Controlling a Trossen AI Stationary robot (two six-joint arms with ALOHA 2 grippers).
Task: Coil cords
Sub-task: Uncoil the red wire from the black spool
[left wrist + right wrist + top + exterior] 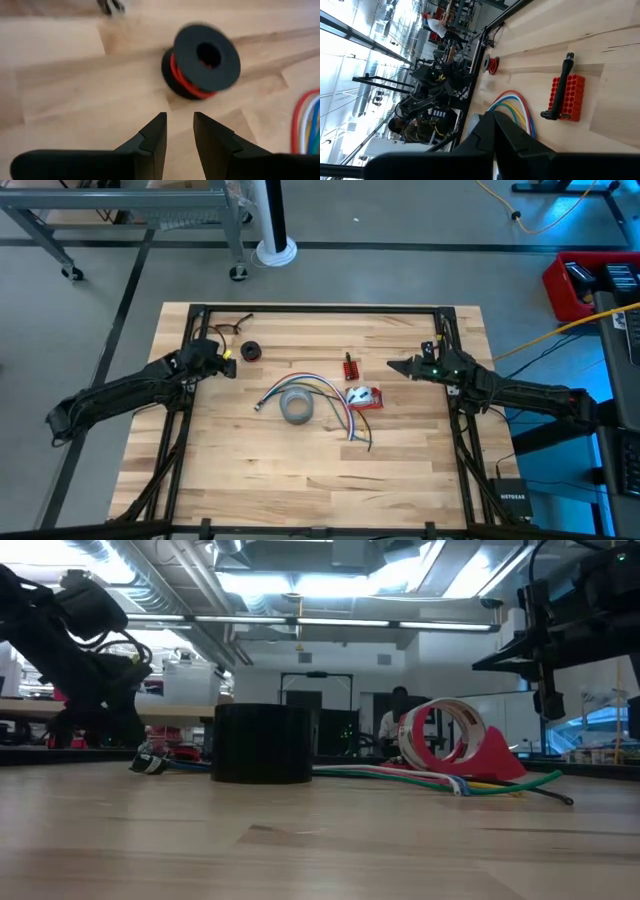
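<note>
So we've got the small black plastic spool (201, 62) wound with thin red wire (181, 78) lying on the pale butcher-block table (230, 470), just ahead of the left gripper (179, 131), whose jaws are parted and holding nothing. The right gripper (392, 365) hovers pinched shut beside the red peg block (351, 367). We also see a loop of coloured wires (322, 392) round the grey tape roll (296, 408). The left wrist view is blurry.

The high view looks down on the whole bench (400, 480). The low view sits at bench-top level, facing the room. Each wrist view looks past its own claw; both share the black spool (202, 60).
</note>
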